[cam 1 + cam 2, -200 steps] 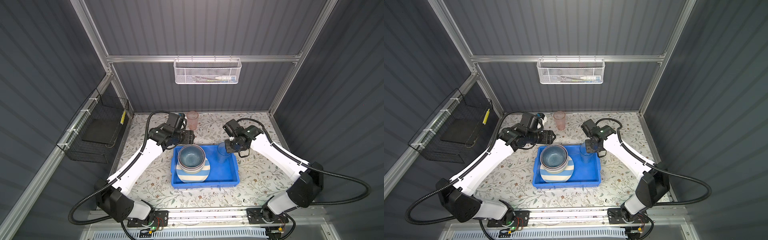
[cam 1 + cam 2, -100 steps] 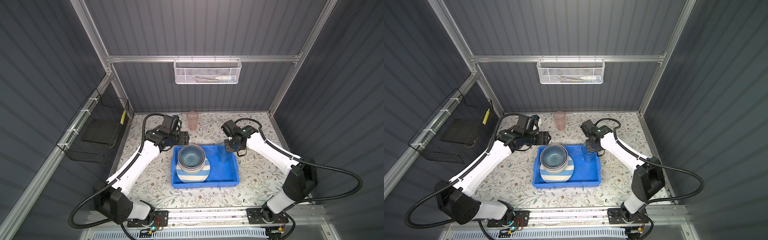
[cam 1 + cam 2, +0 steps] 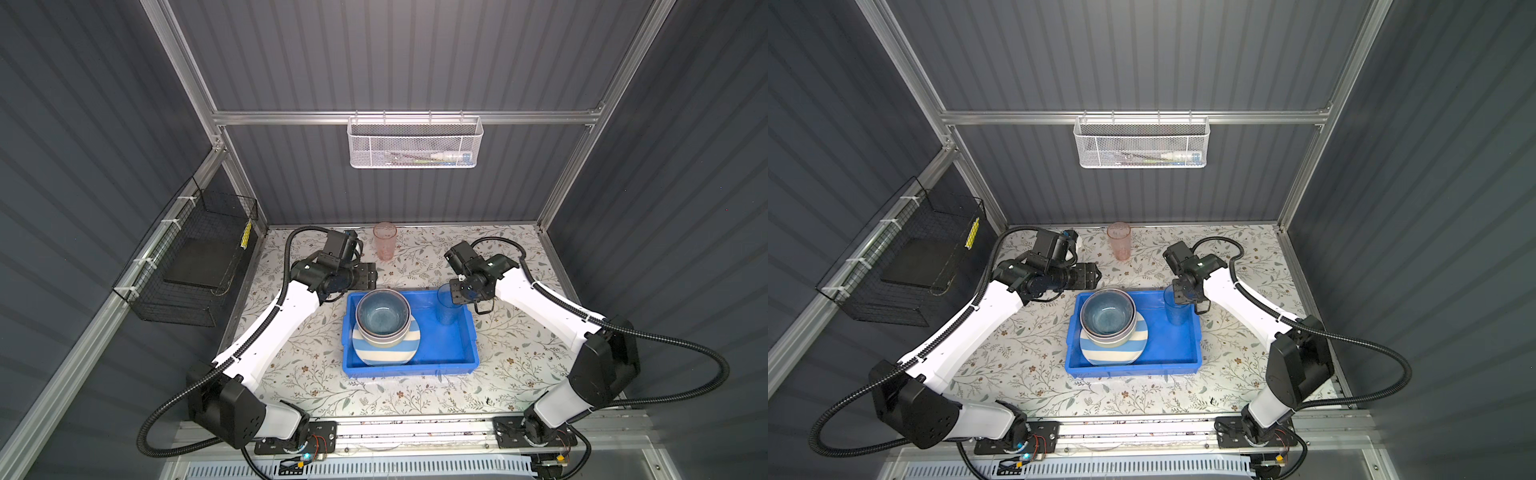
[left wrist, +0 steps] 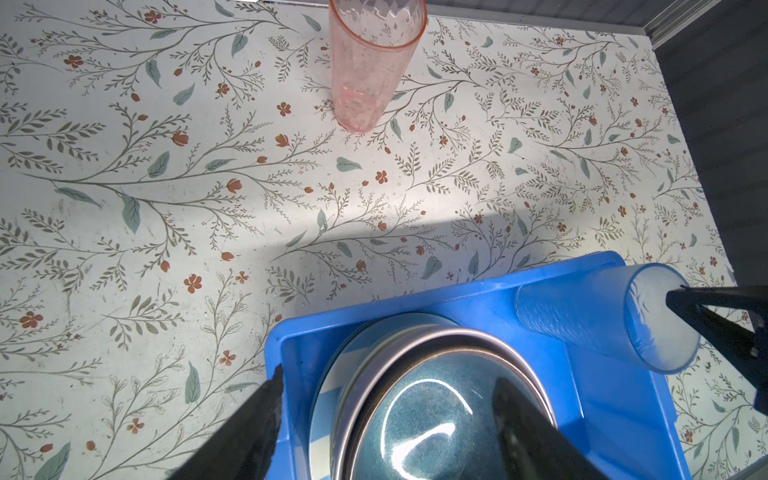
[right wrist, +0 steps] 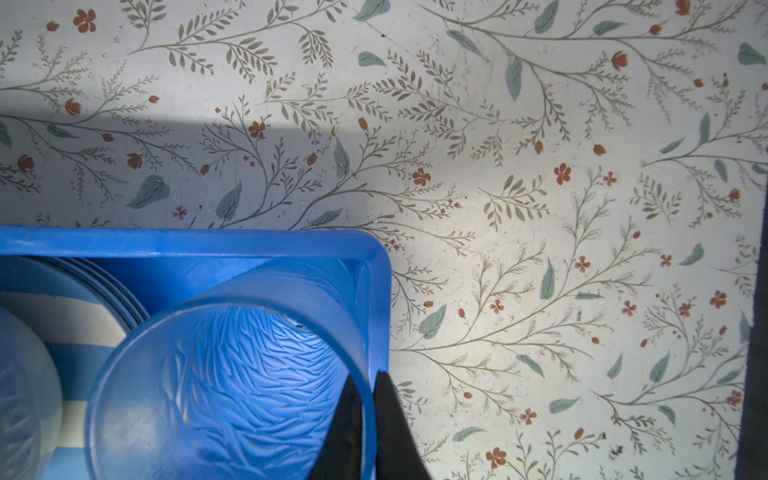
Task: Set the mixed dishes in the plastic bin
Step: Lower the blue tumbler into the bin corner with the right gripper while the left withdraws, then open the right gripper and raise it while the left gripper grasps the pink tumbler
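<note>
The blue plastic bin (image 3: 409, 370) (image 3: 1133, 370) lies mid-table. In it a blue-white striped plate (image 3: 386, 357) (image 5: 83, 316) carries stacked bowls, a dark blue one (image 3: 382, 316) (image 4: 436, 415) on top. A translucent blue tumbler (image 3: 446, 307) (image 5: 224, 374) stands upright in the bin's far right corner. My right gripper (image 3: 455, 293) (image 5: 365, 374) is shut on its rim, one finger inside and one outside. A pink tumbler (image 3: 383, 242) (image 4: 370, 70) stands on the table near the back wall. My left gripper (image 3: 368, 276) (image 4: 390, 376) hangs open and empty over the bin's far left corner.
A white mesh basket (image 3: 415, 143) hangs on the back wall. A black wire basket (image 3: 199, 257) is fixed to the left wall. The floral tabletop (image 3: 419, 257) shows between the bin and the back wall. The right half of the bin's floor (image 3: 446, 345) is bare but for the blue tumbler.
My right arm has drawn its elbow in and come down slightly with the blue tumbler in its grip. The left gripper has drifted a little to the left. The pink tumbler has not moved.
</note>
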You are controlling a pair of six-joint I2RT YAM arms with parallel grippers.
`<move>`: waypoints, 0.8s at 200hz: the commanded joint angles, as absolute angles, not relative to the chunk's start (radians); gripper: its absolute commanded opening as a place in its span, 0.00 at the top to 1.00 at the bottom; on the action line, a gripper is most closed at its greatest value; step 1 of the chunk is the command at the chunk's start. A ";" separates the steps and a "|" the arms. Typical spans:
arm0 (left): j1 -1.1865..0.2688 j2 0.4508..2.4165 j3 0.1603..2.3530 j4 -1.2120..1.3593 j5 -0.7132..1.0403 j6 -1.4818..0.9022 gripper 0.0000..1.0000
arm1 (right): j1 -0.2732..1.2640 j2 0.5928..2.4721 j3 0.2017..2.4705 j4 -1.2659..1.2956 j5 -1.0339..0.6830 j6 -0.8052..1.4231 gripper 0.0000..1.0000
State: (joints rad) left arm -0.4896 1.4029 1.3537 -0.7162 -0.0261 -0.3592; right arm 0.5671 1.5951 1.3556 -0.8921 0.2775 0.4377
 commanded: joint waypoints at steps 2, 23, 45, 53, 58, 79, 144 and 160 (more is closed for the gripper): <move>-0.476 1.415 1.366 -0.718 -0.034 -0.335 0.19 | 0.561 1.584 1.353 -0.897 0.279 0.441 0.85; -0.458 1.439 1.392 -0.715 -0.020 -0.327 0.19 | 0.560 1.566 1.374 -0.919 0.264 0.445 0.84; -0.434 1.479 1.447 -0.705 0.009 -0.320 0.19 | 0.560 1.548 1.402 -0.952 0.256 0.446 0.76; -0.424 1.495 1.462 -0.699 0.020 -0.315 0.19 | 0.560 1.543 1.412 -0.965 0.257 0.447 0.72; -0.416 1.506 1.471 -0.693 0.028 -0.313 0.19 | 0.560 1.538 1.418 -0.974 0.256 0.448 0.68; -0.366 1.570 1.533 -0.675 0.081 -0.300 0.19 | 0.561 1.508 1.427 -0.987 0.249 0.446 0.54; -0.267 1.865 1.840 -0.694 0.210 -0.238 0.34 | 0.561 1.371 1.377 -0.952 0.226 0.439 0.16; -0.250 1.948 1.931 -0.710 0.253 -0.225 0.38 | 0.561 1.341 1.365 -0.947 0.218 0.435 0.11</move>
